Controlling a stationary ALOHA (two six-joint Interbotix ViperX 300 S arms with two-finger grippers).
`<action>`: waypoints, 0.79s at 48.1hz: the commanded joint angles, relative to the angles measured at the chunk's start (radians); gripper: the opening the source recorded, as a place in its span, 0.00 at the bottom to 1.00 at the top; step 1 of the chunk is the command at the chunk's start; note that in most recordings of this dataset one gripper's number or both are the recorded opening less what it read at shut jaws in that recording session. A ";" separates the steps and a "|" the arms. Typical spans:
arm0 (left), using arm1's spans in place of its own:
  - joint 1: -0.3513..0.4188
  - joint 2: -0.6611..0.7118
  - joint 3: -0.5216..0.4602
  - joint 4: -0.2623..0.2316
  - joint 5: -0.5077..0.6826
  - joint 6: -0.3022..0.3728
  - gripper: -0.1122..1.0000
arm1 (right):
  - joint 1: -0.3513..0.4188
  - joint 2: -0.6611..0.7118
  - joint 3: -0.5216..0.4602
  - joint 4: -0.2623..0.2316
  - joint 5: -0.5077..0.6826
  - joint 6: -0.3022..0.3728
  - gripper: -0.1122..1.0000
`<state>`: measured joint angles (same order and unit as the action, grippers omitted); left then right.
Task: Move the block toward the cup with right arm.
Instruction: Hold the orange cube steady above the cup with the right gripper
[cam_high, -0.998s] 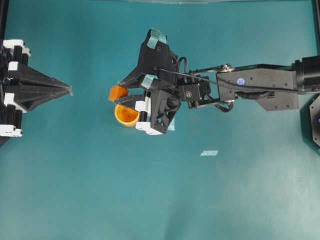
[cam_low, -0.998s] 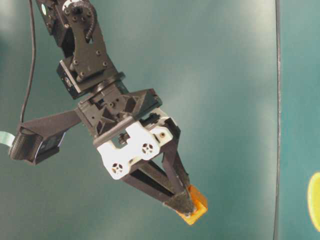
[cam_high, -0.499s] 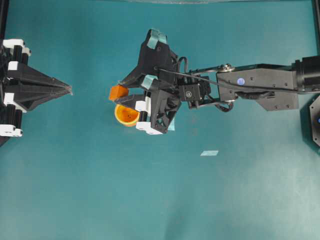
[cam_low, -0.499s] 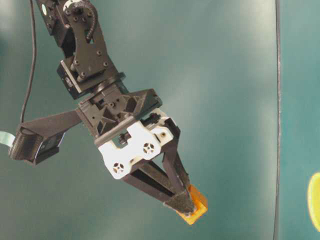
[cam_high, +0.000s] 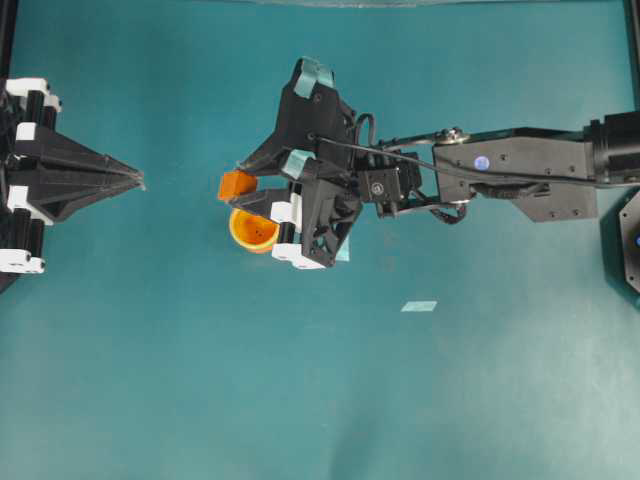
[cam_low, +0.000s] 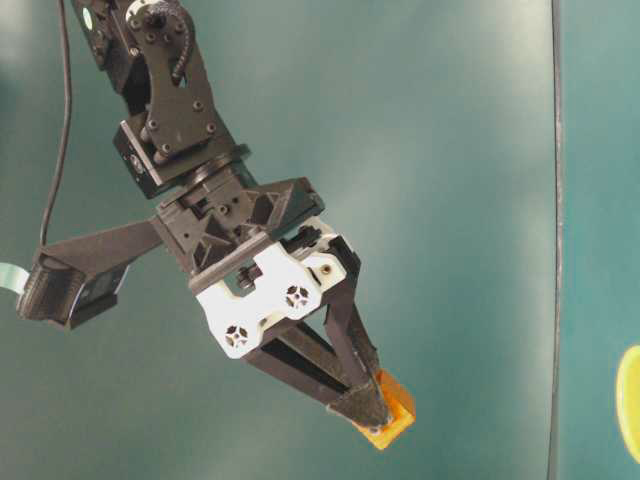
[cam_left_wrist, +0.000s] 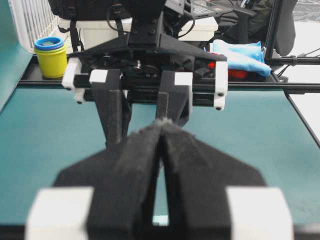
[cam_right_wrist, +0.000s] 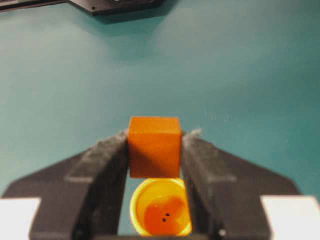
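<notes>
Right wrist view: jaws clamp the block (cam_right_wrist: 154, 146) above the cup (cam_right_wrist: 161, 208).

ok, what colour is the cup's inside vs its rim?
The cup has a yellow rim and a darker orange inside. It shows best in the right wrist view.

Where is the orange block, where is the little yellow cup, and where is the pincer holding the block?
block (cam_right_wrist: 154, 146): right wrist view, its front face.
cup (cam_high: 250, 230): overhead view, its orange inside.
right pincer (cam_high: 240, 186): overhead view, between the fingertips, at the block.
</notes>
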<state>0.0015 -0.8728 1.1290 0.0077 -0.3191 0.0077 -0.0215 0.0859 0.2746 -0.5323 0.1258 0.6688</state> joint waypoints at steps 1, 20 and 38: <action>0.002 0.006 -0.032 0.003 -0.011 0.000 0.10 | 0.002 -0.021 -0.026 -0.003 -0.003 0.000 0.45; 0.002 0.006 -0.031 0.003 -0.011 0.000 0.10 | 0.002 -0.020 -0.026 -0.003 -0.003 -0.002 0.45; 0.002 0.006 -0.031 0.003 -0.008 0.000 0.10 | 0.002 -0.020 -0.026 -0.003 0.009 0.000 0.45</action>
<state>0.0015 -0.8728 1.1290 0.0092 -0.3191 0.0077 -0.0215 0.0874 0.2746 -0.5323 0.1381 0.6688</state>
